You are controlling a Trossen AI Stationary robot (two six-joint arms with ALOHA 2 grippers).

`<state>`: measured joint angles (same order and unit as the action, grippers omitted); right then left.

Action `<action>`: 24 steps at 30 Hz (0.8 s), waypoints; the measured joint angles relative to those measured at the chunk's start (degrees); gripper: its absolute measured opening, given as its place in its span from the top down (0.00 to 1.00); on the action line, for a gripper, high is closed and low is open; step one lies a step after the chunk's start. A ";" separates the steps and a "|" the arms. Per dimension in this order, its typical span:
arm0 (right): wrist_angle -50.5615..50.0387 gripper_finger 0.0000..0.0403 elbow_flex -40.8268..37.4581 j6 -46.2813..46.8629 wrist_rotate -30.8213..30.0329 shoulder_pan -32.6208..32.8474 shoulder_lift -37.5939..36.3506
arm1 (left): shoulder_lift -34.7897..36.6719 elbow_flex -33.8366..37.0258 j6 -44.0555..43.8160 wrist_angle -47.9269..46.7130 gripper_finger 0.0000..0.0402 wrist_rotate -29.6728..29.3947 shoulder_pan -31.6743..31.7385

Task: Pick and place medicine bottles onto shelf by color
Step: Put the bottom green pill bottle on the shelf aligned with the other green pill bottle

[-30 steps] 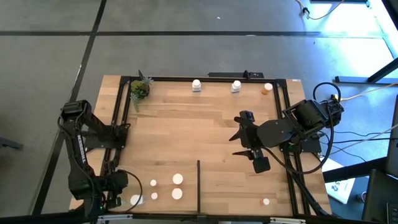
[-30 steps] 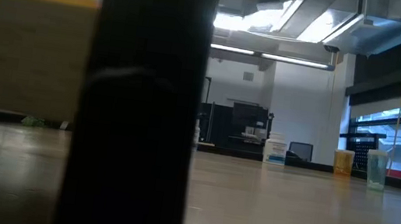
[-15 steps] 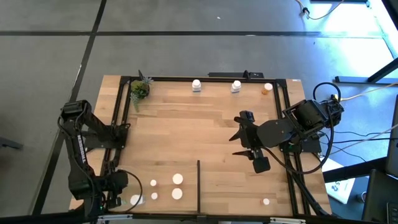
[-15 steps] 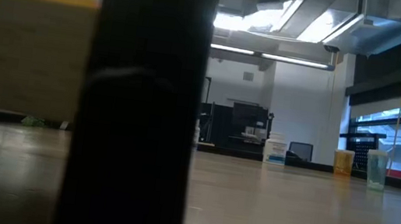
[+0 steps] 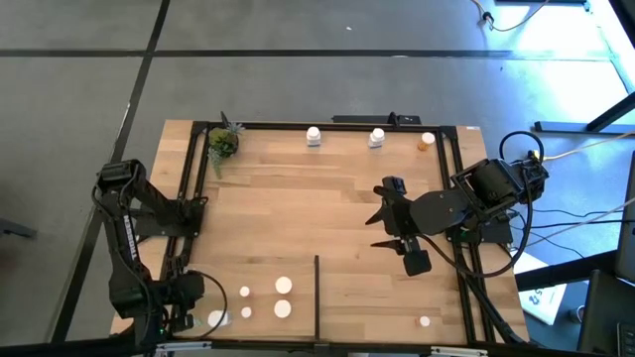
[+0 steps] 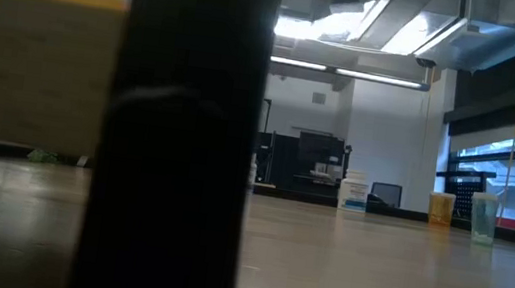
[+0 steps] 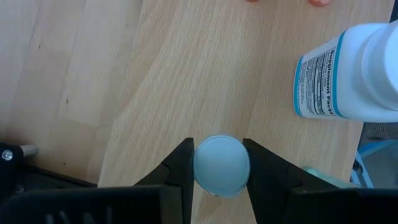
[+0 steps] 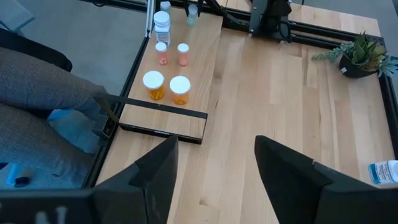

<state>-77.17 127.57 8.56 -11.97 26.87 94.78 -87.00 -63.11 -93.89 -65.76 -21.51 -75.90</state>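
The table [image 5: 298,198] is a light-wood surface framed by black bars, with the shelf, a raised board ending in a thin black strip [image 5: 317,295], at its near left. My left gripper [image 5: 208,319] stands at the near left corner, shut on a pale green medicine bottle [image 7: 221,165]. Several white-capped bottles [image 5: 283,308] stand just right of it. Two white bottles [image 5: 314,135] and an orange one [image 5: 427,141] stand along the far bar, and one small bottle [image 5: 425,320] sits near right. My right gripper [image 5: 378,226] hangs open high over the table's right half, holding nothing. My left gripper pinches the bottle's round ribbed cap [image 7: 202,165] between its two fingers, one on each side. The fingers [image 7: 181,163] come from above, pointing steeply down. The bottle stands upright under them; the cap hides its base, so I cannot tell whether it rests on the wood.
A small potted plant [image 5: 222,144] stands in the far left corner. A large white bottle with a blue label [image 7: 348,74] is close beside the left gripper. A person's grey trouser leg [image 8: 43,93] shows beyond the near edge. The table's middle is bare wood.
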 joint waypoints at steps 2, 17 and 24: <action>0.00 0.47 0.00 0.13 0.00 0.00 0.00 | 0.00 0.00 -0.01 -0.01 0.75 0.01 0.00; 0.00 0.47 0.00 0.17 0.00 -0.02 0.00 | 0.00 0.00 1.03 0.02 0.75 2.73 0.02; 0.00 0.47 0.00 0.17 0.00 -0.01 0.00 | 0.00 0.00 2.90 0.18 0.75 2.12 0.02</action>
<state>-77.17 127.57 8.73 -11.97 26.86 94.78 -87.00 -63.11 -90.98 -65.59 -19.39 -75.88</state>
